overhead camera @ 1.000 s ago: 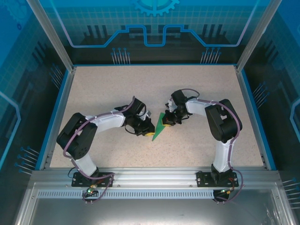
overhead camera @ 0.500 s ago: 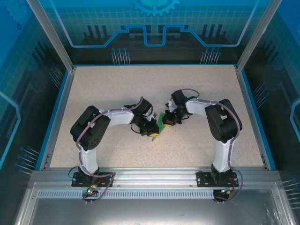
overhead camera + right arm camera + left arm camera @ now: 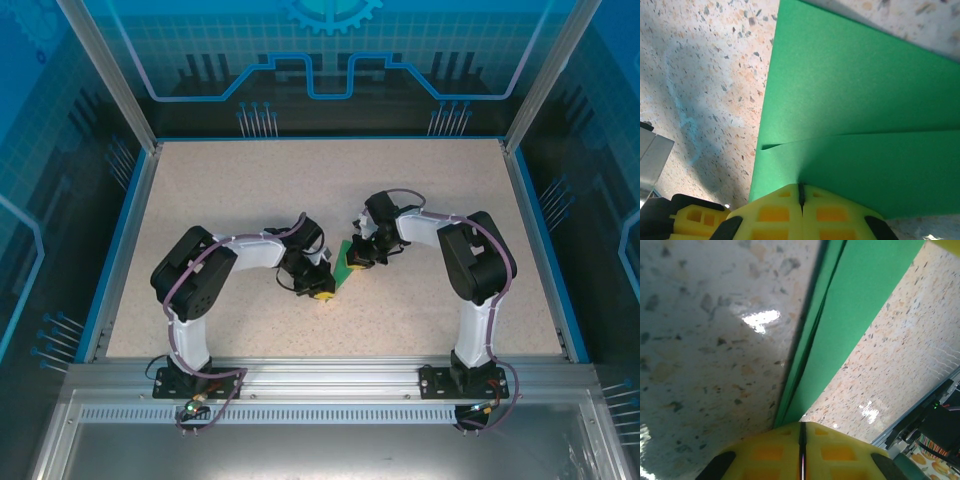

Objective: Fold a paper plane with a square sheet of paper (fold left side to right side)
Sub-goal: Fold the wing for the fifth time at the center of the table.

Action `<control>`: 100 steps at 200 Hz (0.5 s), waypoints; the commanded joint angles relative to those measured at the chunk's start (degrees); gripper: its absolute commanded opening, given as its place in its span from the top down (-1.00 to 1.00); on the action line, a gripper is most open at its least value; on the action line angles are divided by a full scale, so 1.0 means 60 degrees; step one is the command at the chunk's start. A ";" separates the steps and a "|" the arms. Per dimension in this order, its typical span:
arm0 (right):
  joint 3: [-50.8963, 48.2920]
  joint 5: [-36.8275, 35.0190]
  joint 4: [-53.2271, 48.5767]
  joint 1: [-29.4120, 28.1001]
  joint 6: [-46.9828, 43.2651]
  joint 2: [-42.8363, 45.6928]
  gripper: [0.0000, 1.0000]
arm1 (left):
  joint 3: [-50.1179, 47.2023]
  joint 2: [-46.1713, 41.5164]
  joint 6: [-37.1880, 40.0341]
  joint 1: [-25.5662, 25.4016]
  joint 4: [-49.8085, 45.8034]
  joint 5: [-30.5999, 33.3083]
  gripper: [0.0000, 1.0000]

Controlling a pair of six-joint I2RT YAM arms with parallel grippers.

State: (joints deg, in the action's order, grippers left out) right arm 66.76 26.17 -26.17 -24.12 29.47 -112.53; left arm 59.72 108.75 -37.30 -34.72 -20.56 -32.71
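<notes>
The square sheet of paper [image 3: 343, 262] is bright green and folded into a narrow pointed shape, lying mid-table between the two arms. My left gripper [image 3: 322, 293] is at its near tip. In the left wrist view the yellow fingers [image 3: 770, 450] are shut, and the layered green sheet [image 3: 850, 315] runs away from their tips, up and to the right. My right gripper [image 3: 353, 260] is at the sheet's far right edge. Its yellow fingers [image 3: 775, 212] are shut where a flap edge of the sheet [image 3: 850, 100] meets their seam.
The speckled table [image 3: 230, 190] has bare room all round the paper. A blue rim [image 3: 540, 220] and clear enclosure walls bound it. The aluminium rail [image 3: 330, 378] with both arm bases runs along the near edge.
My left arm has lowered its gripper at the sheet's near tip. The right arm has stayed put.
</notes>
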 commanded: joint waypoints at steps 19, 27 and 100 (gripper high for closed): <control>-0.0243 -0.1531 -0.1055 0.0006 -0.0137 -0.0480 1.00 | -0.0413 -0.0206 0.0224 -0.0016 -0.0710 0.0309 0.80; -0.0228 -0.1519 -0.1057 0.0006 -0.0129 -0.0479 1.00 | -0.0459 -0.0259 0.0246 -0.0014 -0.0740 0.0303 0.81; -0.0130 -0.1433 -0.0919 0.0016 -0.0186 -0.0392 1.00 | -0.1374 -0.0949 0.0254 0.0008 -0.0771 0.0134 0.83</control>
State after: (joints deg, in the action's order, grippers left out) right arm 67.02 25.98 -26.59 -24.21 29.30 -112.53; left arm 54.57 104.95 -36.93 -34.72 -20.40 -32.58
